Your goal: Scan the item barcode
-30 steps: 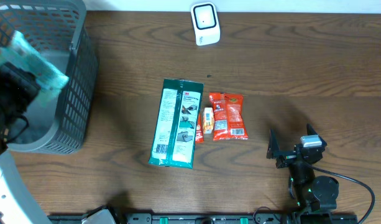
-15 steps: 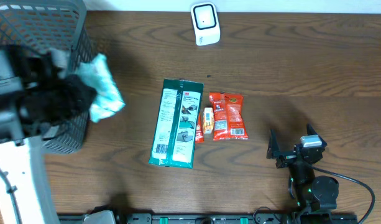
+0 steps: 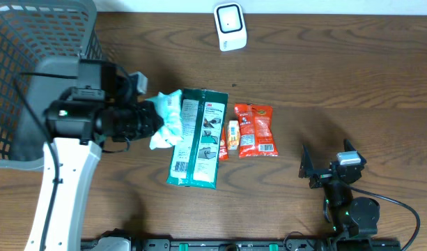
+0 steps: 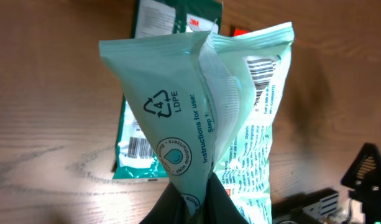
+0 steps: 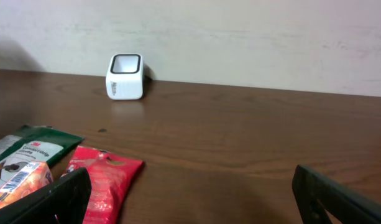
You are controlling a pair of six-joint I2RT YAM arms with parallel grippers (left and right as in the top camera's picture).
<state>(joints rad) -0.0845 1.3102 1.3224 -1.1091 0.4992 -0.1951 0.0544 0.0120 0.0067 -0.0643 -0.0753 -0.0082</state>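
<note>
Lifted clear of the basket (image 3: pixel 32 49), the pale pouch (image 4: pixel 178 112), pinched by the left gripper (image 4: pixel 189 196), now hangs closer to the scanner (image 3: pixel 229 26) at one o'clock; the right gripper (image 5: pixel 190 196) idles, fingers spread.

Pale mint pouch (image 4: pixel 196 124), dark green packet (image 3: pixel 196 138), red-orange snack bag (image 3: pixel 255 130), white scanner (image 3: pixel 230 26)

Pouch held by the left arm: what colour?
Pale mint green pouch with dark teal print, clearest in the left wrist view.

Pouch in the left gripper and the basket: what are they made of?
Pouch: thin plastic film with a slight sheen; it is creased and printed with a "4 LDPE" recycling mark. Basket: grey matte lattice, likely moulded plastic, though coated wire is possible.
</note>
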